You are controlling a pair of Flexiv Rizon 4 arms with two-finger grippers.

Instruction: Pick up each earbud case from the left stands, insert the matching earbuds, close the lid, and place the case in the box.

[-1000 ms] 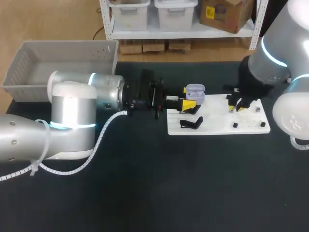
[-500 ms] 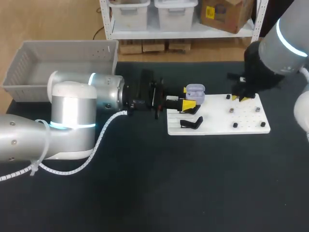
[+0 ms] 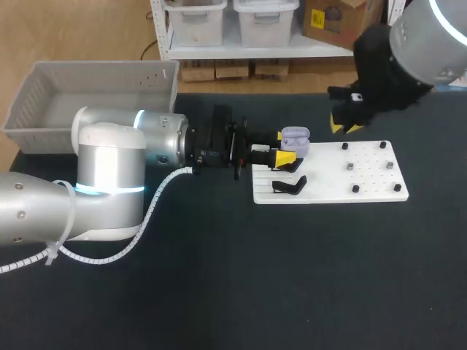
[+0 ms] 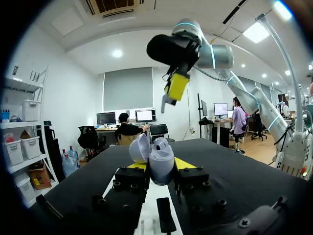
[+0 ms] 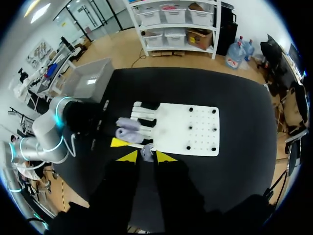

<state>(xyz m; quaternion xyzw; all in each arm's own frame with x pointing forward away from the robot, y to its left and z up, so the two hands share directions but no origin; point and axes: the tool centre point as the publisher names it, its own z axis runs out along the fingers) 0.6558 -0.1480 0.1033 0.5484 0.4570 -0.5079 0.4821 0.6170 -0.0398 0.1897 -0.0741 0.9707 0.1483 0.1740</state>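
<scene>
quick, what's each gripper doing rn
Left gripper: shut on the earbud case, lid open.
Right gripper: shut on an earbud.

The bench (image 3: 292, 277) has a dark, almost black top that runs the full width in front of both arms. A white board (image 3: 372, 179) lies flat on it, right of the middle and toward the far side, its long edges in line with the bench's front edge. The board's left end is cut into slots, and small dark pegs (image 3: 355, 189) stand scattered over its right part. A grey box (image 3: 102, 70), open at the top, sits at the far left corner, well apart from the board.
</scene>
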